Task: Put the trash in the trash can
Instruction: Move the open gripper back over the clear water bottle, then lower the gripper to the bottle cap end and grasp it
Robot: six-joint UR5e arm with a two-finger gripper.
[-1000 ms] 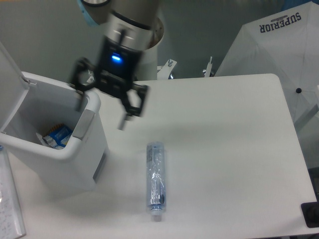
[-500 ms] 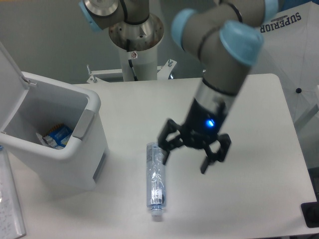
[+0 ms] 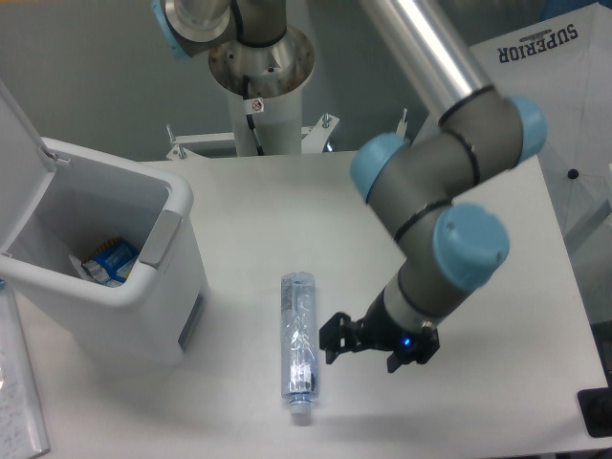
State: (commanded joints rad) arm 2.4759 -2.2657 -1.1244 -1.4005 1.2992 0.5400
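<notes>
The clear slim bottle (image 3: 298, 346) with a white cap lies on the white table, cap toward the front edge. The blue snack packet (image 3: 107, 262) lies inside the white trash can (image 3: 153, 287), whose lid stands open at the left. My gripper (image 3: 363, 356) is open and empty, well above the table just right of the bottle's lower half, a short gap away from it. Its fingers (image 3: 331, 342) are partly hidden under the wrist.
The arm's base column (image 3: 260, 86) stands at the table's back edge. A white umbrella-like cover (image 3: 535, 86) marked SUPERIOR is at the right rear. A clear container edge (image 3: 19, 382) shows at the far left front. A dark object (image 3: 598, 411) sits at the right front corner.
The gripper swung from above the trash can rim across the table and came down partway, right of the bottle. The bottle and packet have not moved.
</notes>
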